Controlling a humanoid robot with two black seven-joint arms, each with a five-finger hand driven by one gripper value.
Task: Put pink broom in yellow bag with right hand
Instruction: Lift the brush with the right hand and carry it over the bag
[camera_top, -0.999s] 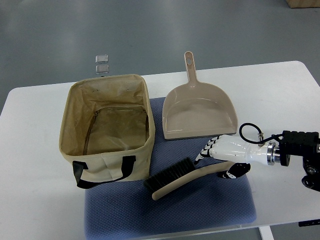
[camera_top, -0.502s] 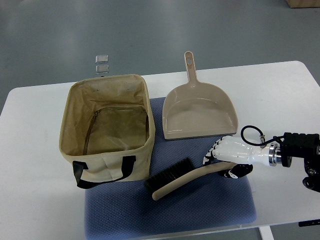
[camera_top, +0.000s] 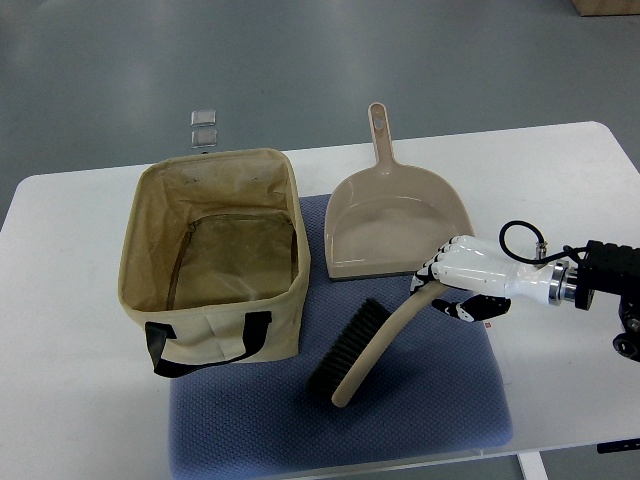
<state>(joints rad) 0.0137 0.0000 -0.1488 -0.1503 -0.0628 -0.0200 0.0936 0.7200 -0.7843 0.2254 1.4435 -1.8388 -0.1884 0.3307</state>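
I have one camera, set high on my own side and looking steeply down at the white table (camera_top: 80, 330). It frames nearly the whole tabletop, with grey floor (camera_top: 300, 60) beyond its far edge.

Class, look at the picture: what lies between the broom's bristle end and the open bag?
In the top view, only bare blue mat separates the broom, held by the right hand, from the bag; the dustpan sits farther back.

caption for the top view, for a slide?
Right hand grips the broom handle over the blue mat, beside the open bag.
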